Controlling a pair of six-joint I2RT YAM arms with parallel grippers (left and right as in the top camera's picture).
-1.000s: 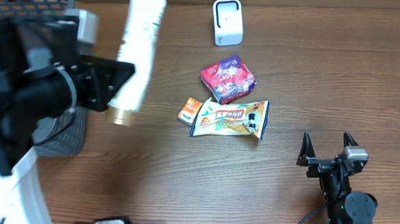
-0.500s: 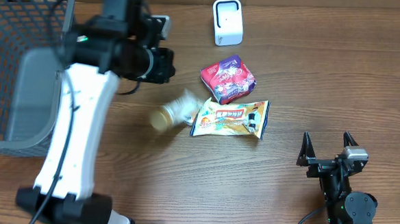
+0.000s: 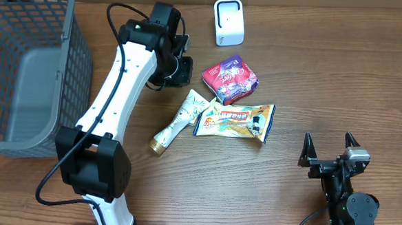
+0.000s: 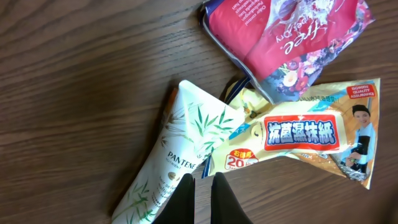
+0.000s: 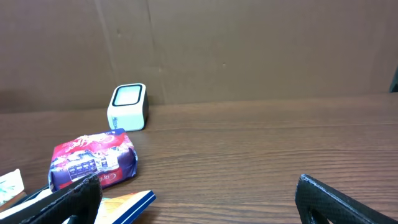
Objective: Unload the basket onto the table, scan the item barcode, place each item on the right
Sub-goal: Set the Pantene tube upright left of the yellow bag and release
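My left pincer (image 4: pixel 203 198) sits closed and empty over the white tube (image 4: pixel 177 143), while my right pincer (image 3: pixel 328 138) stands wide open, empty

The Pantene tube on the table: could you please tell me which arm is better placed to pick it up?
Left: the left end effector, shut, hovers over the tube; the right end effector sits open, far off.

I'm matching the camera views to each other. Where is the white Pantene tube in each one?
Overhead: Pantene tube, centre, lying diagonally.
Left wrist: lower left.
Right wrist: probably the white sliver at the lower-left edge.
Shared landmark: red snack packet, in all three.
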